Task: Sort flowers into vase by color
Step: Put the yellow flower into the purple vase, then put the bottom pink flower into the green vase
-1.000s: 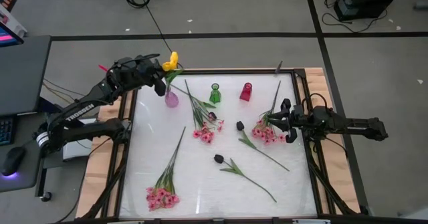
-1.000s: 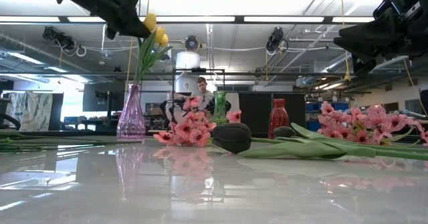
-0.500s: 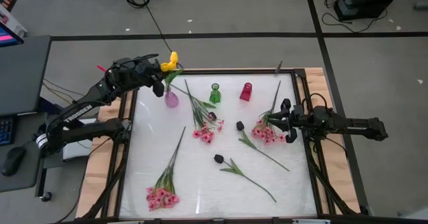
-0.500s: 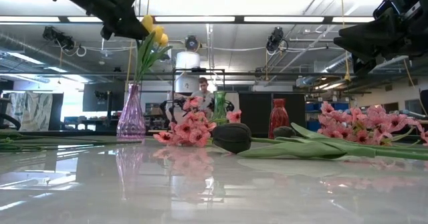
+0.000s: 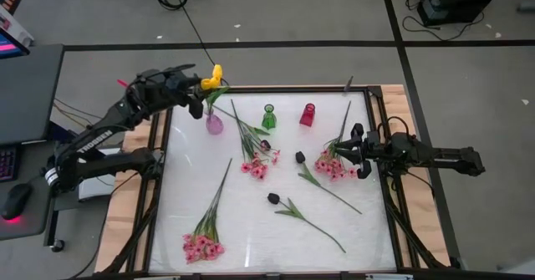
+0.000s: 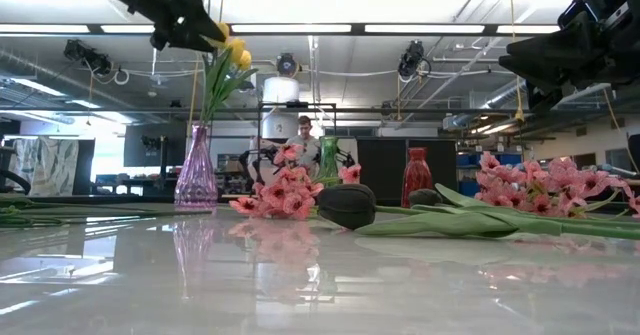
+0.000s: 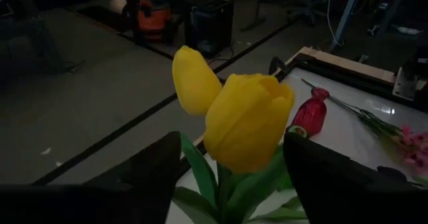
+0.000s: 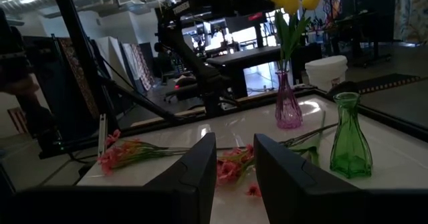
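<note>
Yellow tulips (image 5: 216, 76) stand with their stems in the purple vase (image 5: 215, 123), which sits at the far left of the table (image 5: 251, 221), leftmost of a row with the green vase (image 5: 268, 117) and the red vase (image 5: 308, 114). The left gripper (image 5: 197, 94) hangs just above and to the outer side of the purple vase, its fingers spread wide on either side of the blooms and gripping nothing.

Trouble could come on the way out: a finger passing this near might catch a petal or leaf and drag the stems up, or tip the narrow-necked vase, which looks light and top-heavy with the tulips leaning outward over the table edge.

Near the purple vase, a pink spray (image 5: 253, 153) lies with its stem tips just beside the vase foot, so a low sweep there could snag it. Another pink spray (image 5: 204, 238) lies well toward the near left corner. Two dark tulips (image 5: 273, 198) lie toward the table's middle, well clear of the purple vase.

The right gripper (image 5: 354, 156) waits at the right edge, far from the purple vase, over a third pink bunch (image 5: 333, 165). Its fingers are a little apart in the wrist view, apparently around nothing, though whether they touch the blossoms below is hard to tell.
</note>
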`<move>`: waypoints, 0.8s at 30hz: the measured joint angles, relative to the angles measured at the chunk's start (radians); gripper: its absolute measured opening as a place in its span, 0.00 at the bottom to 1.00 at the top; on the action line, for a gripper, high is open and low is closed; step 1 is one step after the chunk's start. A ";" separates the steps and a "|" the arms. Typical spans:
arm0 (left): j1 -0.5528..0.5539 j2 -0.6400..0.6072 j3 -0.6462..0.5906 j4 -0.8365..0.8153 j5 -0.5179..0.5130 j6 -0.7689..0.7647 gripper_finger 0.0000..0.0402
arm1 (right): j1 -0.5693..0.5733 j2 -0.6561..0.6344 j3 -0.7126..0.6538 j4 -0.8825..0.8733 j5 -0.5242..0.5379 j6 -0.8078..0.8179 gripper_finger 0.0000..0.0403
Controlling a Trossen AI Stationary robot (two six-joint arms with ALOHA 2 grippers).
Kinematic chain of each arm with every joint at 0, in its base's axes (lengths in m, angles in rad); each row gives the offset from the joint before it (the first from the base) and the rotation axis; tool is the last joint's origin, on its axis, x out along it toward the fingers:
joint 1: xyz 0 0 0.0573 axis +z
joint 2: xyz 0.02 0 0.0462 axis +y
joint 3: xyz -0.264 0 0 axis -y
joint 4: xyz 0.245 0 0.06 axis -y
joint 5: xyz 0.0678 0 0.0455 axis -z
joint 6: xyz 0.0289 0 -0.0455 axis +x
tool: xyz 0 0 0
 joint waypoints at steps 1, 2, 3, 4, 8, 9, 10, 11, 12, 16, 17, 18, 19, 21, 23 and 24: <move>0.000 0.000 0.007 -0.011 0.000 0.000 0.71 | 0.000 0.000 0.000 0.000 0.000 0.000 0.27; 0.000 0.000 0.016 -0.023 0.000 0.000 0.73 | 0.000 0.000 0.000 0.000 0.000 0.000 0.27; 0.000 0.000 0.024 -0.040 0.000 0.000 0.75 | 0.000 0.000 0.000 0.000 0.000 0.000 0.27; 0.000 0.000 0.032 -0.059 0.000 0.000 0.76 | 0.000 0.000 0.000 0.000 0.000 0.000 0.27; 0.000 0.000 0.060 -0.152 0.000 -0.004 0.82 | 0.000 0.000 0.000 0.000 0.000 0.000 0.27; 0.000 0.000 0.068 -0.183 0.000 -0.004 0.83 | 0.000 0.000 0.000 0.000 0.000 0.000 0.27; 0.000 0.000 0.077 -0.211 0.000 -0.004 0.84 | 0.000 0.000 0.000 0.000 0.000 0.000 0.27; 0.000 0.000 0.085 -0.239 0.000 -0.004 0.85 | 0.000 0.000 0.000 0.000 0.000 0.000 0.27; 0.000 0.000 0.094 -0.266 0.000 -0.004 0.85 | 0.000 0.000 0.000 0.000 0.000 0.000 0.27; 0.000 0.000 0.127 -0.359 0.000 -0.010 0.86 | 0.000 0.000 0.000 0.000 0.000 0.000 0.27; 0.000 0.000 0.137 -0.381 0.000 -0.018 0.86 | 0.000 0.000 0.000 0.000 0.000 0.000 0.27; 0.000 0.000 0.147 -0.405 0.000 -0.026 0.86 | 0.000 0.000 0.000 0.000 0.000 0.000 0.27; 0.000 0.000 0.161 -0.435 0.001 -0.032 0.86 | 0.000 0.000 0.000 0.000 0.000 0.000 0.27; 0.000 0.000 0.187 -0.491 0.010 -0.045 0.86 | 0.000 0.000 0.000 0.000 0.000 0.000 0.27; -0.001 0.000 0.212 -0.546 0.039 -0.072 0.86 | 0.000 0.000 0.000 0.000 0.000 0.000 0.27; -0.001 0.000 0.224 -0.575 0.059 -0.081 0.86 | 0.000 0.000 0.000 0.000 0.000 0.000 0.27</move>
